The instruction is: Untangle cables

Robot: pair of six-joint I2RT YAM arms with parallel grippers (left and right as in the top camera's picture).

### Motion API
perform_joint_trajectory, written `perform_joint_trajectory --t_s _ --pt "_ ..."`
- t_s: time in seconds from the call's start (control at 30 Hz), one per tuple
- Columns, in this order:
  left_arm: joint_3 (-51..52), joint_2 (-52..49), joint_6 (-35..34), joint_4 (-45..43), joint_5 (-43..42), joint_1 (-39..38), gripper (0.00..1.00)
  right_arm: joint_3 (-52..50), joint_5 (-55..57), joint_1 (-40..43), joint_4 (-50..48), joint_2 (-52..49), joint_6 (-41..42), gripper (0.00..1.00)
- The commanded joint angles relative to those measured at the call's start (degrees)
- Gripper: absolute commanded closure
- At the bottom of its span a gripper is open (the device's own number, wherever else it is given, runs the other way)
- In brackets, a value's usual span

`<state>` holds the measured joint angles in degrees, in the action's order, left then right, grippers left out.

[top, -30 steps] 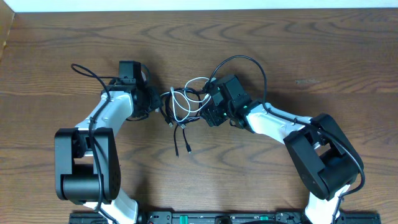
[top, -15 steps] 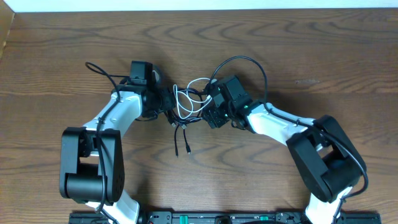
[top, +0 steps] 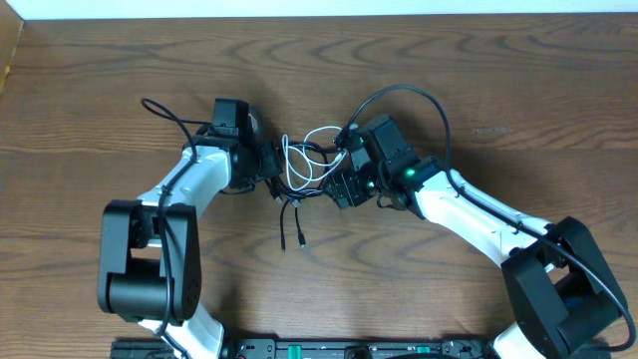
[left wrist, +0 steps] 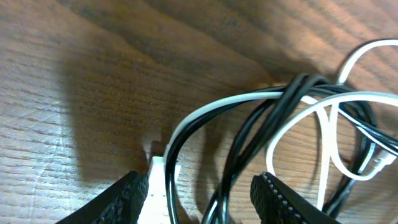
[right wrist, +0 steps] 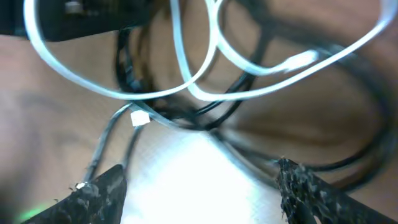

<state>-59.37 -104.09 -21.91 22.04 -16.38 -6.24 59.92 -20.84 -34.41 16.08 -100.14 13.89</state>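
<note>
So, left tool [left wrist: 202, 186] is sitting spread astride the tangled cables [top: 299, 172]; right tool [right wrist: 199, 180], also spread, is facing the same knot. Cables are lying on the bench [top: 100, 80] between the 2 tools, likely for opposing pulls.

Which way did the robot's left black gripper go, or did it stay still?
Yes, it moved. The left gripper slid sideways toward the tangle of white and black cables, pushing the white cable's left loop to the right on the brown wooden table.
</note>
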Motion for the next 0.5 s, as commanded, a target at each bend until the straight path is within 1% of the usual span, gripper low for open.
perform_joint_trajectory --t_s 0.0,0.1,0.17,0.3,0.4,0.47 --pt "0.66 -1.55 -1.18 -0.55 0.35 -0.87 0.43 -0.04 -7.21 -1.81 0.96 0.07 6.54 0.25" --pt "0.66 -1.6 -1.18 -1.25 0.35 -1.92 0.54 -0.04 -6.27 -4.48 1.14 0.04 8.0 0.26" --pt "0.66 -1.6 -1.38 -1.62 0.37 -2.56 0.58 -0.07 -3.56 -6.62 1.16 0.04 9.99 0.27" --pt "0.66 -1.6 -1.38 -1.84 0.39 -3.17 0.61 -0.09 7.48 -11.34 1.84 -0.22 16.35 0.27" --pt "0.66 -1.6 -1.7 -1.97 0.39 -3.17 0.71 -0.09 14.56 -14.71 1.84 -0.9 20.28 0.27" --pt "0.66 -1.6 -3.8 -1.81 0.35 -3.17 0.76 -0.09 19.56 -16.83 1.81 -1.7 23.23 0.28"
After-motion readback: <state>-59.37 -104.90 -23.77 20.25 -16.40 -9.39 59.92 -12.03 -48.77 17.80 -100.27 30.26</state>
